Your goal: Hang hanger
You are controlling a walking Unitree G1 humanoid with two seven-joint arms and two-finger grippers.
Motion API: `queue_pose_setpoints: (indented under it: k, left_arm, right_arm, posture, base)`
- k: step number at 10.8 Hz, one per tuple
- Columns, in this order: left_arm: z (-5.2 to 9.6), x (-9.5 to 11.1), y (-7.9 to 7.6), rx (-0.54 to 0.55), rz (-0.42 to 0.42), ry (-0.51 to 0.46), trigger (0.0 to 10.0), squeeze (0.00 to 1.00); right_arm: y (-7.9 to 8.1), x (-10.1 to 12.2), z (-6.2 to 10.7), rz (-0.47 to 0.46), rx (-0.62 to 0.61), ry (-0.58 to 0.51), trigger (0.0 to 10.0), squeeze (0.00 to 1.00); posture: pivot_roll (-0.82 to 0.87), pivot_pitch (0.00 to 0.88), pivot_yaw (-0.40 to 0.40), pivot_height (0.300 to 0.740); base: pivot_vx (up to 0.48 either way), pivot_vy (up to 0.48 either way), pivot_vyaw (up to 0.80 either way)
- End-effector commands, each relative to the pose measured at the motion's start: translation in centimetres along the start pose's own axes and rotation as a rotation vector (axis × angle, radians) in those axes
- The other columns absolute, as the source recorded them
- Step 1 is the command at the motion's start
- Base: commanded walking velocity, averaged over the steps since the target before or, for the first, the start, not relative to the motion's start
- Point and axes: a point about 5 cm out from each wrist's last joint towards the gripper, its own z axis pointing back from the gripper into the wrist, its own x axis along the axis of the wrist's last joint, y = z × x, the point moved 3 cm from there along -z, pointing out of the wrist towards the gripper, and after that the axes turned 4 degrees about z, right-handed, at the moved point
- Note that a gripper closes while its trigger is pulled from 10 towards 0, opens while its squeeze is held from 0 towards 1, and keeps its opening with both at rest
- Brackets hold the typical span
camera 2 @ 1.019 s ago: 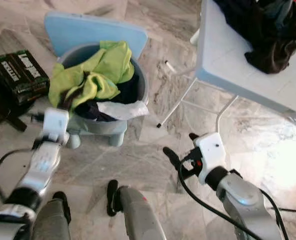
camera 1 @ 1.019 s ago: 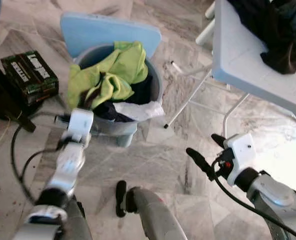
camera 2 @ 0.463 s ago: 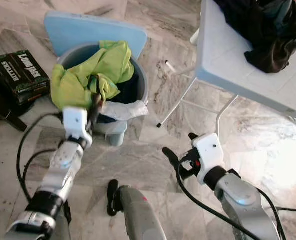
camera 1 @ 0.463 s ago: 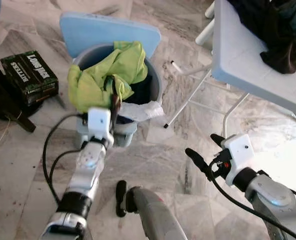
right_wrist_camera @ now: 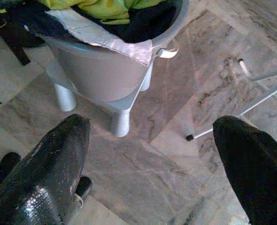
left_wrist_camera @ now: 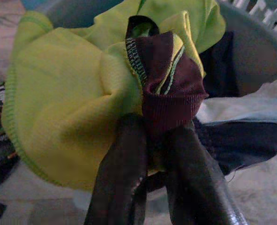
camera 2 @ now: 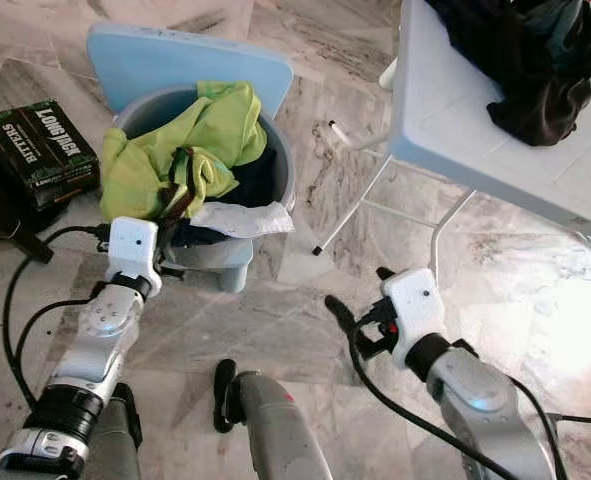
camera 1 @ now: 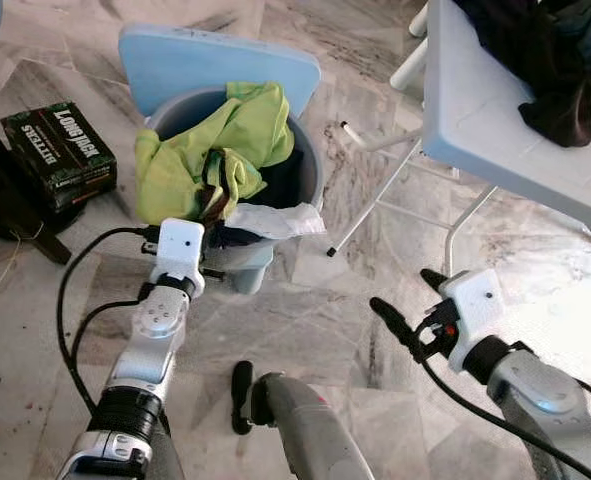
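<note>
Marble floor (camera 1: 305,300), grey-veined, with one grey basket (camera 1: 310,165) standing on one small chair in the middle of it. The chair's pale blue backrest rises behind the basket. To the robot's left, one dark green box (camera 1: 60,150) with white lettering sits on the floor. To the right, one pale folding counter (camera 1: 495,130) on thin white legs, carrying one heap of dark clothes (camera 1: 555,60).

The basket is stuffed: one lime-yellow garment (camera 1: 210,145) on top, dark fabric under it, one white cloth (camera 1: 275,218) spilling over the near rim. No hanger can be made out anywhere.

Left tool (left_wrist_camera: 152,154) is right at the basket's near edge, its two fingers pressed together on one maroon cuff (left_wrist_camera: 168,89), a ribbed piece with a striped trim belonging to the yellow garment. In the wrist view the cuff bunches up just above the fingertips, with the yellow cloth draped beside it.

Right tool (camera 1: 410,305) hovers low over the floor, well apart from the basket, between it and the counter's legs. Its two fingers (right_wrist_camera: 58,159) stand wide apart, holding nothing; the chair's legs and one counter foot show between them.
</note>
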Motion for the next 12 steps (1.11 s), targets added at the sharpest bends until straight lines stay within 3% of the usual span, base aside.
queue_pose_setpoints:
  k: [1, 2, 3, 5, 6, 10, 11, 12]
  left_arm:
    - [0.6, -1.2, -0.7, -0.009, -0.013, 0.052, 10.0, 0.0]
    - [0.6, -1.4, -0.6, -0.01, -0.038, 0.068, 10.0, 0.0]
    - [0.5, -1.2, -0.1, 0.009, -0.091, 0.063, 10.0, 1.0]
    - [0.5, -1.1, 0.4, 0.04, -0.183, 0.059, 10.0, 1.0]
    - [0.6, -0.8, 0.6, 0.063, -0.245, 0.041, 10.0, 0.0]
    - [0.5, -1.6, 0.1, -0.007, -0.265, 0.078, 10.0, 0.0]
    - [0.2, -1.6, 0.3, -0.014, -0.298, 0.071, 6.3, 0.0]
    - [-0.1, -1.6, 0.5, -0.036, -0.357, 0.069, 0.0, 0.0]
  right_arm:
    - [-0.3, -0.8, 0.5, -0.004, -0.015, 0.036, 10.0, 0.0]
    - [-0.4, -0.9, 0.5, -0.003, -0.017, 0.037, 10.0, 0.0]
    - [-0.5, -0.9, 0.5, -0.002, -0.021, 0.038, 10.0, 0.0]
    - [-0.4, -1.0, 0.5, -0.001, -0.021, 0.04, 10.0, 0.0]
    - [-0.3, -1.0, 0.4, -0.001, -0.02, 0.04, 10.0, 0.0]
    - [-0.4, -1.0, 0.2, -0.003, -0.023, 0.036, 10.0, 0.0]
    - [-0.2, -1.0, 0.2, -0.004, -0.022, 0.036, 10.0, 0.0]
    - [-0.2, -1.0, 0.1, -0.006, -0.023, 0.034, 10.0, 0.0]
  posture:
    - [-0.23, 0.333, -0.303, 0.74]
    - [-0.23, 0.331, -0.303, 0.74]
    - [-0.23, 0.331, -0.303, 0.74]
    - [-0.23, 0.332, -0.303, 0.74]
    - [-0.22, 0.33, -0.304, 0.74]
    - [-0.22, 0.329, -0.304, 0.74]
    - [-0.22, 0.33, -0.305, 0.74]
    - [-0.22, 0.329, -0.302, 0.74]
  base:
    - [0.0, 0.0, 0.0]
    - [0.0, 0.0, 0.0]
    - [0.0, 0.0, 0.0]
    - [0.0, 0.0, 0.0]
    - [0.0, 0.0, 0.0]
    - [0.0, 0.0, 0.0]
    - [0.0, 0.0, 0.0]
    - [0.0, 0.0, 0.0]
